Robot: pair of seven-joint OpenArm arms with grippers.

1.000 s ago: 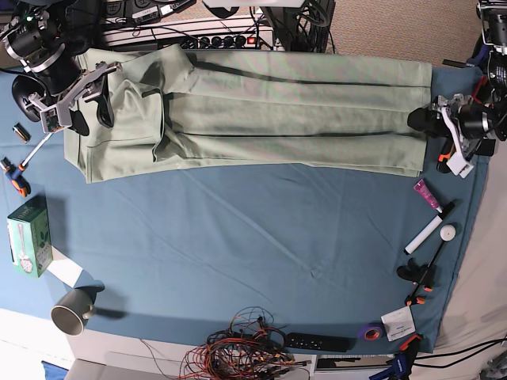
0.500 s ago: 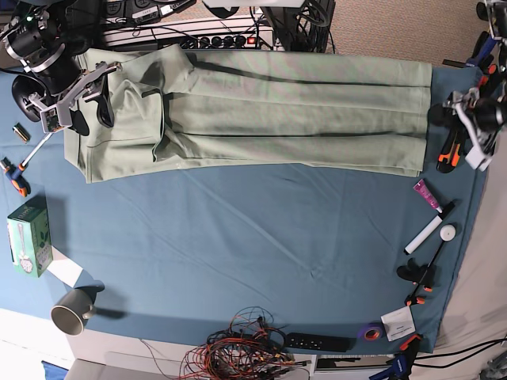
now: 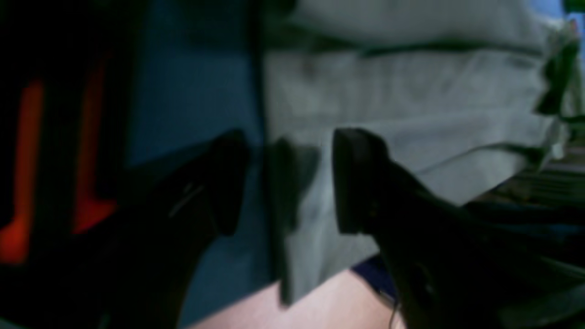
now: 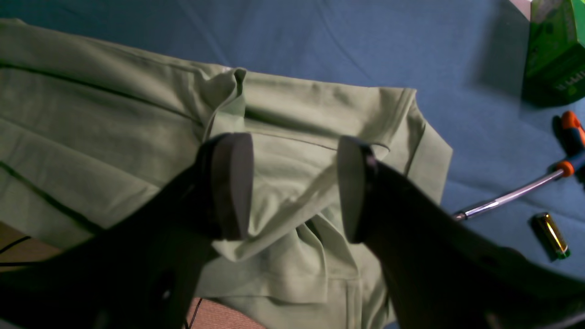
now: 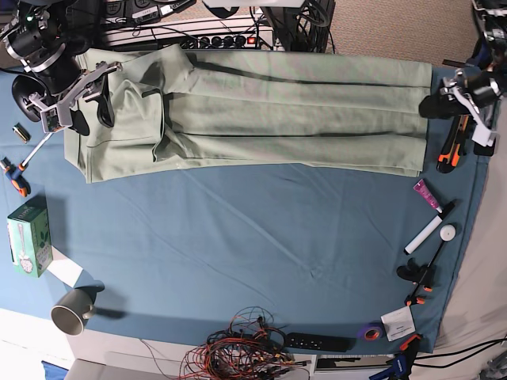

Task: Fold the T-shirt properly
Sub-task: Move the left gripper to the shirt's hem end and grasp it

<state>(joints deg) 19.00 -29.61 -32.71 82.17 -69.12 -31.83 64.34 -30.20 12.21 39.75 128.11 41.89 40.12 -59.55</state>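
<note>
Two lengthwise folds showing on the shirt [image 5: 261, 111]; crosswise folds remaining. Left claw [image 5: 451, 101] at 3 o'clock, right claw [image 5: 75, 99] at 9, both gaping, gripping nothing.

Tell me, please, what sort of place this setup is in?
Most likely a robotics lab workbench: a blue table cloth with a tangle of wires at its edge, a power strip behind, and hand tools such as a screwdriver.

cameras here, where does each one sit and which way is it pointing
Base: overhead, facing straight down on the T-shirt and blue cloth; both arms show at the sides.
Left wrist: behind the left gripper, aimed along its open jaws at the shirt's edge; blurred.
Right wrist: behind the right gripper, open, looking down on the collar end, with a screwdriver beside it.
Shared: all three show the shirt and cloth.
</note>
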